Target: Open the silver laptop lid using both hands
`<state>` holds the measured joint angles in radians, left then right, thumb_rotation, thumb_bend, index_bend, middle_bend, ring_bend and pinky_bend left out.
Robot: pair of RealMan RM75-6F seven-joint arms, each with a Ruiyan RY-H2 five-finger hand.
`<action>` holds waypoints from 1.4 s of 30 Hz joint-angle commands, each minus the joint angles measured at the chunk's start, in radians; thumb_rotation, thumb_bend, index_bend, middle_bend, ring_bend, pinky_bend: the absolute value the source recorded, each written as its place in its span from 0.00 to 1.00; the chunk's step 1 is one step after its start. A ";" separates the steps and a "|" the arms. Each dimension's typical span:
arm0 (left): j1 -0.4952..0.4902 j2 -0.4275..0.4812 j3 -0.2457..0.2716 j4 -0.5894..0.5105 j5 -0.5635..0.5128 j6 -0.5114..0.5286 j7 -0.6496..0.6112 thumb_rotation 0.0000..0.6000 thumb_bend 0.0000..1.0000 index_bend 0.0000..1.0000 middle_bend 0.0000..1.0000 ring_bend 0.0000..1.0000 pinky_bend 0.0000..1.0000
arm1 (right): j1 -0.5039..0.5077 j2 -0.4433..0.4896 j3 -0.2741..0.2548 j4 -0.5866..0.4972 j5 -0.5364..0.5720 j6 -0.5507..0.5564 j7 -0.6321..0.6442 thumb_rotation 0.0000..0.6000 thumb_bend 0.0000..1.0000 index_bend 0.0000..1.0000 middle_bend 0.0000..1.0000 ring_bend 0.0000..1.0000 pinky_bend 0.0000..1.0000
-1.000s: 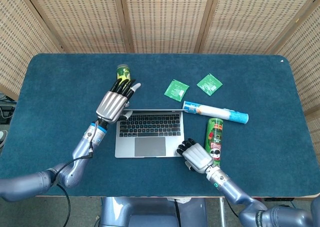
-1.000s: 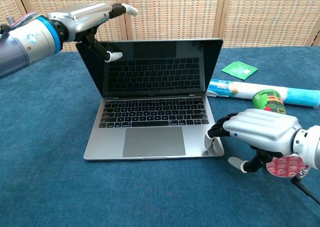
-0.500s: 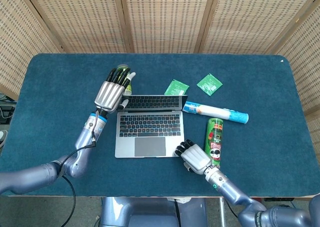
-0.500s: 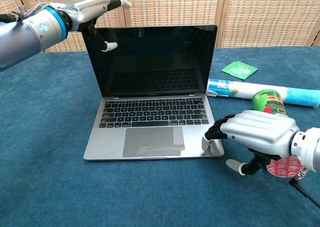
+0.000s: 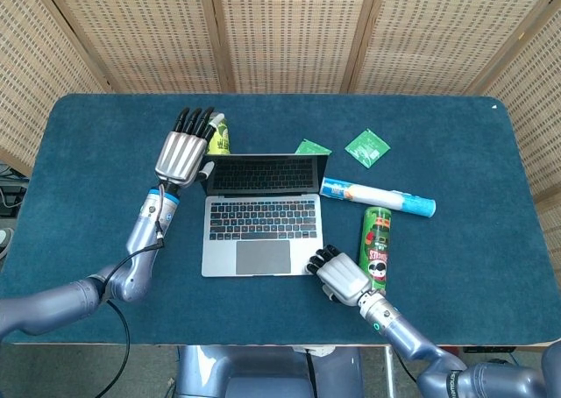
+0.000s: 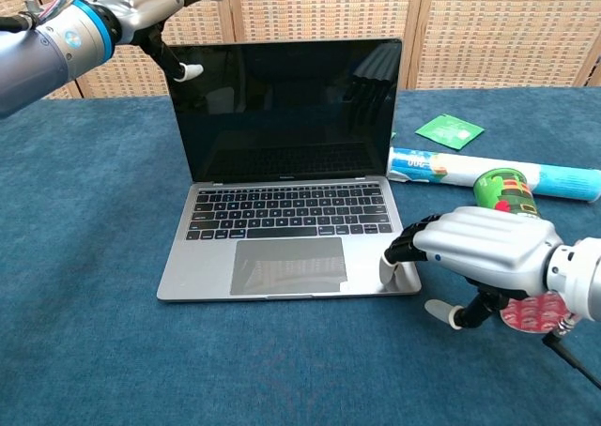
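Note:
The silver laptop (image 5: 260, 231) (image 6: 282, 224) stands open mid-table, its dark lid (image 6: 286, 107) nearly upright and leaning slightly back. My left hand (image 5: 181, 155) (image 6: 141, 4) is at the lid's top left corner. Its fingers stretch out past the top edge and its thumb lies against the screen side of that corner. My right hand (image 5: 342, 273) (image 6: 479, 248) presses arched fingertips on the base's front right corner, with the thumb off to the side above the cloth.
A green can (image 5: 219, 135) stands behind the lid's left corner, close to my left hand. A green Pringles can (image 5: 377, 247) (image 6: 512, 191) and a white-and-blue tube (image 5: 377, 196) lie right of the laptop. Two green packets (image 5: 367, 146) (image 5: 311, 146) lie behind.
The lid swung from steeply tilted forward to nearly upright. My left hand moved up and back with its top corner. The right hand stayed pressed on the base.

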<state>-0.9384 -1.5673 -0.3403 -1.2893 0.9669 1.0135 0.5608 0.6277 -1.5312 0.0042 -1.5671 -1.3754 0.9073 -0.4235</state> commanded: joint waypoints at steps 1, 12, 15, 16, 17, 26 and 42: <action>0.005 0.010 0.006 -0.006 0.003 0.000 -0.008 1.00 0.34 0.00 0.00 0.00 0.00 | 0.000 -0.001 0.001 -0.004 -0.001 0.002 0.003 1.00 0.63 0.32 0.33 0.21 0.22; 0.043 0.132 0.058 -0.135 0.149 0.032 -0.065 1.00 0.34 0.00 0.00 0.00 0.00 | 0.000 0.032 0.032 -0.073 -0.030 0.056 0.026 1.00 0.63 0.31 0.33 0.21 0.23; 0.068 0.185 0.075 -0.192 0.210 0.061 -0.096 1.00 0.34 0.00 0.00 0.00 0.00 | -0.001 0.062 0.050 -0.115 -0.046 0.081 0.056 1.00 0.62 0.32 0.33 0.21 0.23; 0.075 0.199 0.080 -0.206 0.227 0.070 -0.106 1.00 0.34 0.00 0.00 0.00 0.00 | -0.001 0.073 0.055 -0.126 -0.055 0.091 0.064 1.00 0.62 0.32 0.33 0.21 0.23; 0.087 0.222 0.087 -0.228 0.253 0.085 -0.122 1.00 0.34 0.00 0.00 0.00 0.00 | -0.003 0.093 0.062 -0.140 -0.073 0.108 0.075 1.00 0.62 0.32 0.33 0.21 0.23; 0.235 0.410 0.133 -0.367 0.360 0.227 -0.268 1.00 0.31 0.00 0.00 0.00 0.00 | -0.098 0.286 0.072 -0.088 -0.272 0.387 0.272 1.00 0.70 0.32 0.33 0.21 0.22; 0.689 0.497 0.385 -0.394 0.497 0.573 -0.562 1.00 0.00 0.00 0.00 0.00 0.00 | -0.433 0.349 0.002 0.092 -0.207 0.755 0.484 1.00 0.00 0.00 0.00 0.00 0.00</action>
<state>-0.3012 -1.0774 0.0046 -1.6867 1.4251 1.5375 0.0322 0.2715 -1.2022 0.0290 -1.4462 -1.6309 1.6171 0.0119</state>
